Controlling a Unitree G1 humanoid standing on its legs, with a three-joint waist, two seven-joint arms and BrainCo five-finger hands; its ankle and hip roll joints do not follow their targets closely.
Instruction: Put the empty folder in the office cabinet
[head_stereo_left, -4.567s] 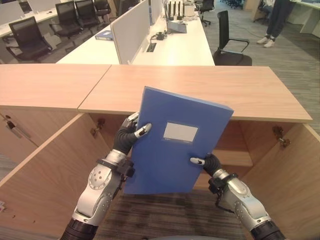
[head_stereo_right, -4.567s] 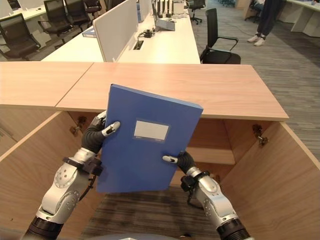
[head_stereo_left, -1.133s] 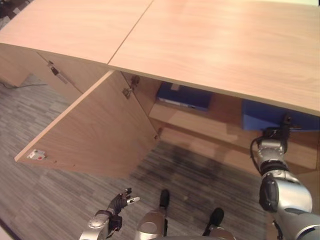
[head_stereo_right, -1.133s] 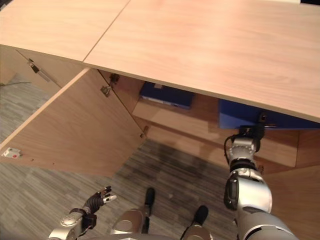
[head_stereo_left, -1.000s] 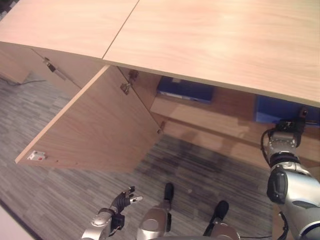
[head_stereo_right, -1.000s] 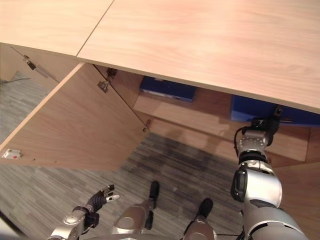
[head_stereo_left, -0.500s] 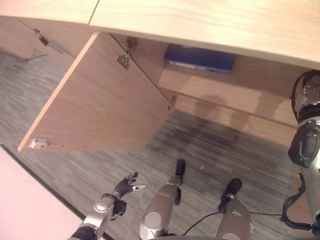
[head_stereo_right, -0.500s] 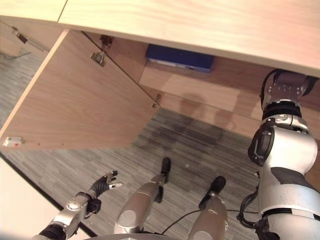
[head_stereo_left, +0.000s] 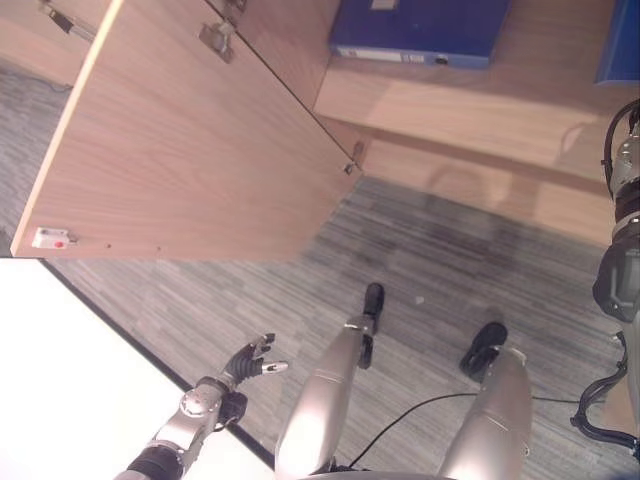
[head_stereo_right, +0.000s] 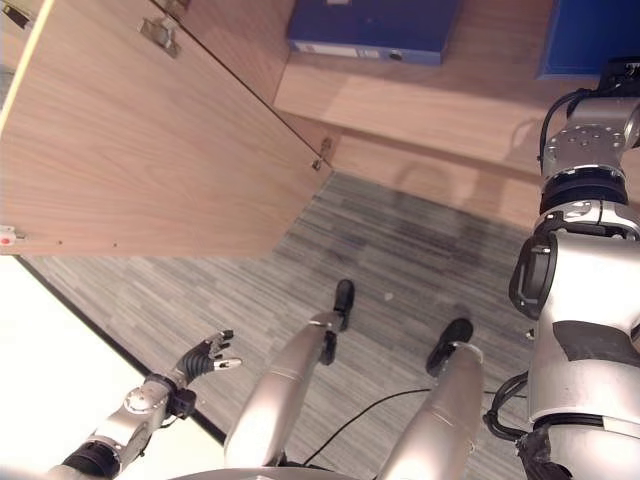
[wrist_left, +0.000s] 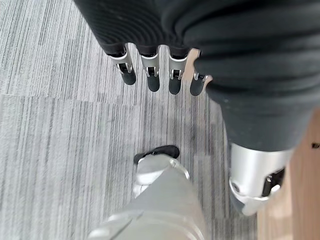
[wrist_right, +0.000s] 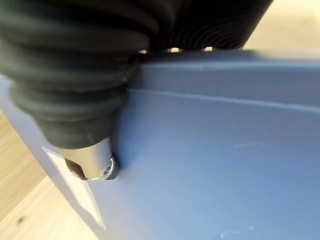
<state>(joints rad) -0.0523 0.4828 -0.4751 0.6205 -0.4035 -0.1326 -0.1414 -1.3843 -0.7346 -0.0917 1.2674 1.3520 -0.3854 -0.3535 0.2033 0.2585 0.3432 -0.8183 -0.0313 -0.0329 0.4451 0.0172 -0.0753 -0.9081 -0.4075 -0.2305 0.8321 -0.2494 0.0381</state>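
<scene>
Carpet (head_stereo_left: 250, 290), grey and striped, lies under the robot's left hand (head_stereo_left: 250, 360), which hangs low at the left of the head views, well apart from the cabinet, with its fingers (wrist_left: 150, 80) straight, relaxed and grasping nothing; its own wrist view shows the same row of dark tips held loosely over the floor. Above it and further in, the open cabinet door (head_stereo_left: 190, 150) of light wood swings out toward the robot, with 2 metal hinges (head_stereo_left: 216, 38) near its inner edge and a small white catch (head_stereo_left: 50, 238) at its outer corner. Right of the door, the cabinet shelf (head_stereo_left: 450, 95) carries a dark blue folder (head_stereo_left: 420, 30) lying flat toward the back. Further right, at the edge of the head views, a second blue folder (head_stereo_right: 585, 35) shows inside the cabinet, and the right arm reaches up to it. The right hand (wrist_right: 90, 167) shows in its wrist view pressed close against the folder's blue face beside a white label (wrist_right: 75, 195); the thumb tip touches that face and the other fingers reach over the folder's upper edge, but I cannot tell whether they are clenched on it or merely resting against it, since the dark cover hides most of them.
</scene>
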